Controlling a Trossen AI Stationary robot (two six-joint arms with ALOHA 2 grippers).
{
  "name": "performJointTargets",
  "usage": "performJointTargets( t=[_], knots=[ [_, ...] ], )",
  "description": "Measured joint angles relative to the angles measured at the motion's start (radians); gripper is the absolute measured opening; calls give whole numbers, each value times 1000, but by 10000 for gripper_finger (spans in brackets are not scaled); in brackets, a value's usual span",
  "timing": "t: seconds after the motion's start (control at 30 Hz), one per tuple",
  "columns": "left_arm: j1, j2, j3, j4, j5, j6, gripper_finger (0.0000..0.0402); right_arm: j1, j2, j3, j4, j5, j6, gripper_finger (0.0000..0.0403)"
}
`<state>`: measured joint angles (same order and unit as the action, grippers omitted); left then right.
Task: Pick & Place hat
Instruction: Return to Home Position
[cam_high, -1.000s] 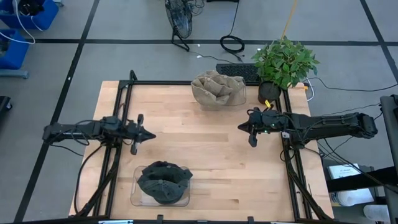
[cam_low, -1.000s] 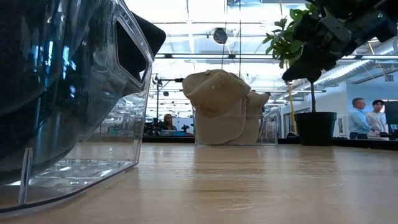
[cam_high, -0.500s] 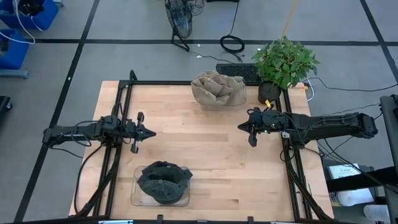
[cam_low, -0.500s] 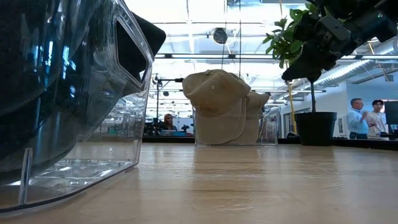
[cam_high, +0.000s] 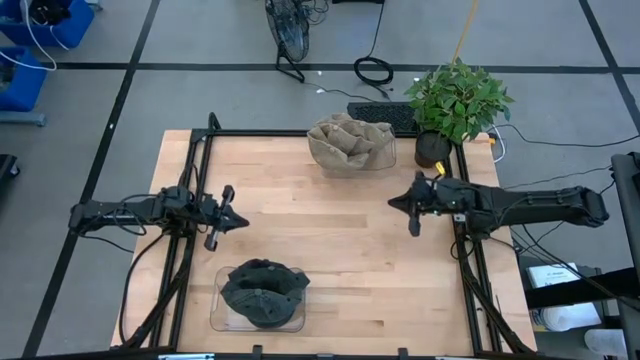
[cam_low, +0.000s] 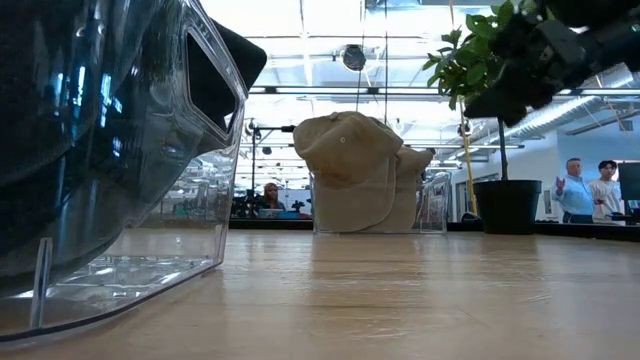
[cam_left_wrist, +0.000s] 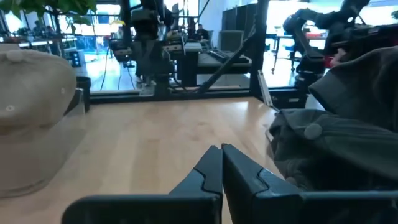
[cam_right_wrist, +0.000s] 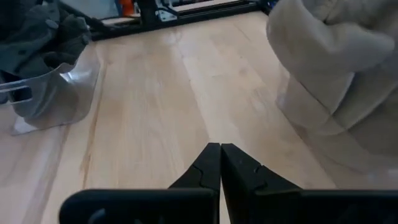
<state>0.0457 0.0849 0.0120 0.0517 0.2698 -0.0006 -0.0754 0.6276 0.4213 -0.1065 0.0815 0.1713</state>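
My right gripper (cam_high: 394, 204) hangs over the right part of the table (cam_high: 330, 235). Its fingers are pressed together with nothing between them, and the right wrist view shows the two tips meeting above bare wood. My left gripper (cam_high: 241, 222) is the same over the left part: tips together and empty.

The brown caps (cam_high: 348, 140) lie in the top transparent bin (cam_high: 391, 158), at the far edge of the table near its middle. From my right gripper this bin is toward the far edge and a little toward the left arm's side, near but apart. It seems to hold two caps, but they overlap in the low view, so I am not sure.

The black caps (cam_high: 262, 292) fill the bottom transparent bin (cam_high: 220, 320) at the near edge. It is just beside my left gripper, on its near-edge side, and they do not touch. So the right arm is nearer to the brown caps and the left arm to the black ones.

To go home, each arm must pull outward to its own side. Both bins lie sideways from that line, so I judge the way is free.
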Motion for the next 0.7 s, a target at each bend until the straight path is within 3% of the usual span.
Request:
performJointTargets(
  t=[0.3, 0.7],
  knots=[
    [-2, 0, 0, 11, -6, -5, 5, 57, -232, -218, 139, -7, 26, 0],
    [-2, 0, -1, 18, -9, -5, 62, 67, -604, -330, 144, -84, -90, 0]
  ],
)
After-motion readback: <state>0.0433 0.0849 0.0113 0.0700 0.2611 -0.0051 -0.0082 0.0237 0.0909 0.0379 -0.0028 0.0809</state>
